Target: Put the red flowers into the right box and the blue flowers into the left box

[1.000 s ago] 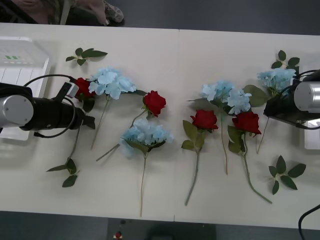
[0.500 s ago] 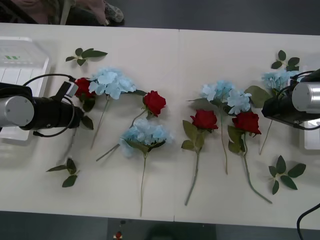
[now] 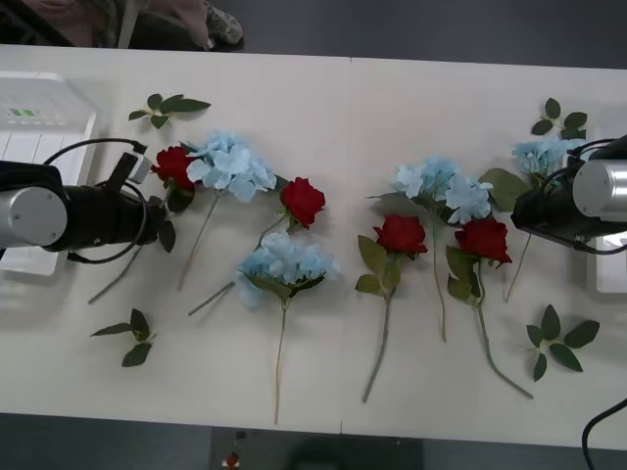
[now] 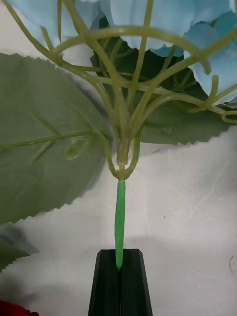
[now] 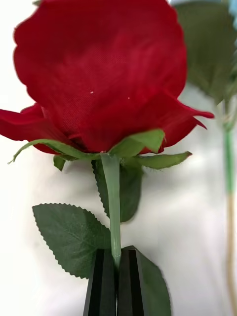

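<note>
My left gripper (image 3: pixel 157 215) is shut on the stem of a red rose (image 3: pixel 174 164), just below the bloom (image 5: pixel 103 79); its black fingers (image 5: pixel 104 281) pinch the stem. At the far right, my right gripper (image 3: pixel 522 209) is shut on the stem (image 4: pixel 119 217) of a pale-blue hydrangea (image 3: pixel 542 155). Three more red roses (image 3: pixel 303 201) (image 3: pixel 401 235) (image 3: pixel 483 240) and three blue hydrangeas (image 3: pixel 231 163) (image 3: pixel 287 262) (image 3: pixel 443 188) lie on the table. The left box (image 3: pixel 44 117) stands at the far left. The right box (image 3: pixel 613 266) peeks in at the right edge.
Loose green leaf sprigs lie at the back left (image 3: pixel 167 106), front left (image 3: pixel 132 333), back right (image 3: pixel 560 119) and front right (image 3: pixel 560 343). The white table's front edge (image 3: pixel 343 431) runs along the bottom, and a seam (image 3: pixel 348 294) splits the tabletop.
The left gripper has drawn the rose slightly up and away, and its long stem has swung to the left. The right gripper has shifted a little to the left.
</note>
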### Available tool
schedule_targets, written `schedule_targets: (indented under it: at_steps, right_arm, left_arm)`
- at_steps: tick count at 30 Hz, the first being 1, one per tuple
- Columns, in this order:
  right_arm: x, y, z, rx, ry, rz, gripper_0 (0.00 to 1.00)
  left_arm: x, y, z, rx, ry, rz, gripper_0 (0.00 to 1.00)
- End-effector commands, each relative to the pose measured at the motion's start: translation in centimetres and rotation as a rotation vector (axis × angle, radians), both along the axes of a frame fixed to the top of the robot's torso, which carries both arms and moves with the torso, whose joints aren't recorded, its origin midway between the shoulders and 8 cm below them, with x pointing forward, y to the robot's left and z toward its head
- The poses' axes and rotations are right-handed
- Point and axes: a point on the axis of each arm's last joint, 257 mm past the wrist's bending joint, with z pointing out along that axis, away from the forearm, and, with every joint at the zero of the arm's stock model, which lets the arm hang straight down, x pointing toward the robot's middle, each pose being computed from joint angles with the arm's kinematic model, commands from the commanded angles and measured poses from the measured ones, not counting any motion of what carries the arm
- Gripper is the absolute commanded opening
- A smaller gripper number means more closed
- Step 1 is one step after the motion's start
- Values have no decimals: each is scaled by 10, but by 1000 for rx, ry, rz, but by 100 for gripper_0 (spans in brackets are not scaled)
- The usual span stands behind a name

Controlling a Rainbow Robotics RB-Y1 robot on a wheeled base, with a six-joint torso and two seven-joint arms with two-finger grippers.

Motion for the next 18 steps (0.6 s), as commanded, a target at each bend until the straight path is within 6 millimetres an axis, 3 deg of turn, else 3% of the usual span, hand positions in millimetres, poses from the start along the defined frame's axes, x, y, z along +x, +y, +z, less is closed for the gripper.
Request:
schedule_targets:
  at_steps: [1, 3, 4, 5, 6, 7, 11, 18]
  right_arm:
    - [12, -6, 29, -10, -61, 5, 0]
    - [13, -6, 31, -12, -65, 7, 0]
    - [14, -6, 33, -16, -69, 10, 15]
    - [14, -5, 34, -19, -71, 13, 37]
    - [15, -4, 36, -21, -76, 19, 81]
    - [16, -4, 38, -25, -81, 24, 100]
    - [20, 5, 52, -55, -116, 86, 100]
    - [16, 17, 88, -122, -192, 244, 100]
  left_arm:
    - [9, -9, 66, -23, -113, -66, 0]
    - [4, -19, 89, -85, -139, -79, 0]
    - [-3, -28, 108, -142, -159, -91, 0]
    - [-7, -33, 115, -164, -165, -100, 0]
    - [-16, -42, 130, -208, -181, -117, 0]
    - [-22, -50, 140, -236, -193, -133, 0]
    - [-50, -92, 178, -367, -247, -199, 0]
    - [-65, -151, 247, -501, -346, -303, 0]
